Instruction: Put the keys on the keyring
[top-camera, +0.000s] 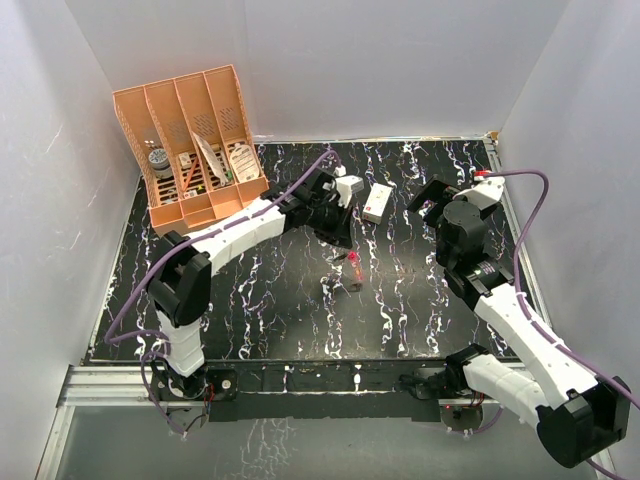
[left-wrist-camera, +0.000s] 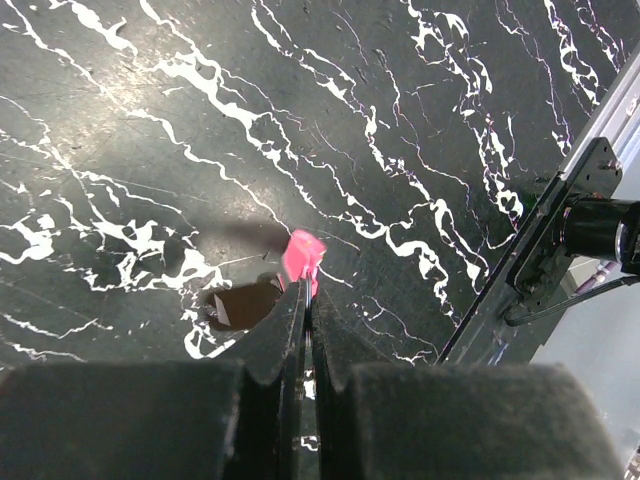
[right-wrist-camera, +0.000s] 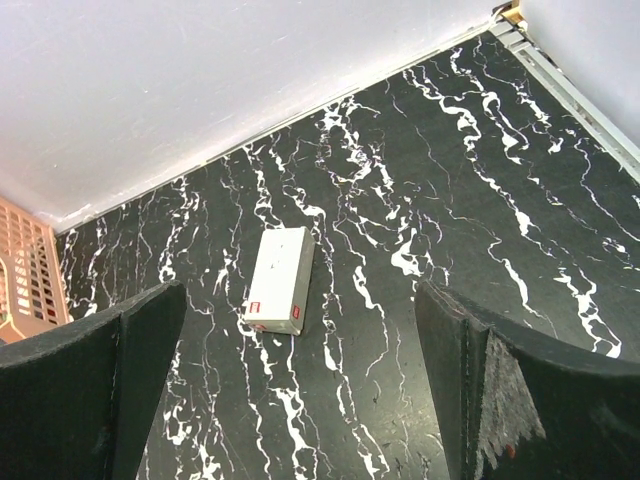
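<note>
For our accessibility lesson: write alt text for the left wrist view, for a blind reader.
The left gripper, jaws shut, pinches the keyring by its pink tag over a black marbled table; a small brownish patch shows beside it.

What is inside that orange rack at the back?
The orange rack holds small odds and ends, including a white feather-like item; its front walls hide the compartment bottoms.

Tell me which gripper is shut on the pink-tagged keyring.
The left gripper: it pinches the keyring by its pink tag, while the right gripper stands wide open and empty.
</note>
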